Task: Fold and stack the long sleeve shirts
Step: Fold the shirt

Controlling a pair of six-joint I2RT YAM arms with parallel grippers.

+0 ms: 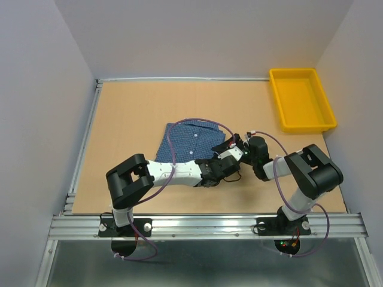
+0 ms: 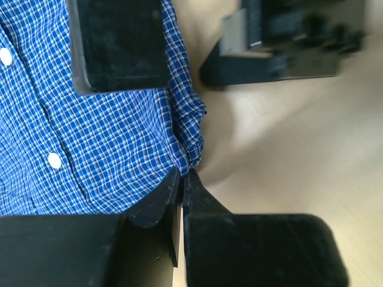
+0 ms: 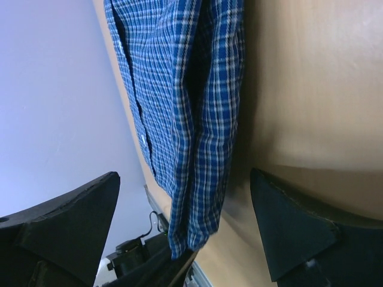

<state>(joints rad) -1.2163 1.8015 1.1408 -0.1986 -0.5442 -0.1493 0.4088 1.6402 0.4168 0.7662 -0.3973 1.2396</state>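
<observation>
A blue checked shirt (image 1: 190, 140) lies on the worktop (image 1: 131, 119) around its middle, a little nearer the near edge than the far one, folded into a rough rectangle with its placket and small white buttons (image 2: 54, 159) facing up. Both arms reach in to the shirt's right-hand edge.

The left gripper (image 2: 182, 182) is closed nearly all the way, its two fingertips pinching the very edge of the cloth at a corner, where the fabric bunches into a narrow ridge that rises off the wood and throws a shadow beside it. In the overhead view this gripper (image 1: 229, 156) sits at the shirt's near right corner, its forearm stretched low across the worktop from the left.

The right gripper (image 3: 184, 179) stands spread wide and holds nothing. Its fingers (image 3: 66, 221) straddle the same edge of the shirt: seen from the left wrist, one dark finger is over the checked cloth and the other over bare wood just beside it. Whether either one touches the surface cannot be told. From its own camera the folded edge runs down between the two fingers, reaching the left gripper's pinch at the bottom. From above, the right gripper (image 1: 239, 143) is just beside the left one, close enough that they overlap.

A yellow tray (image 1: 286, 101) sits at the far right corner of the worktop, well apart from the shirt
</observation>
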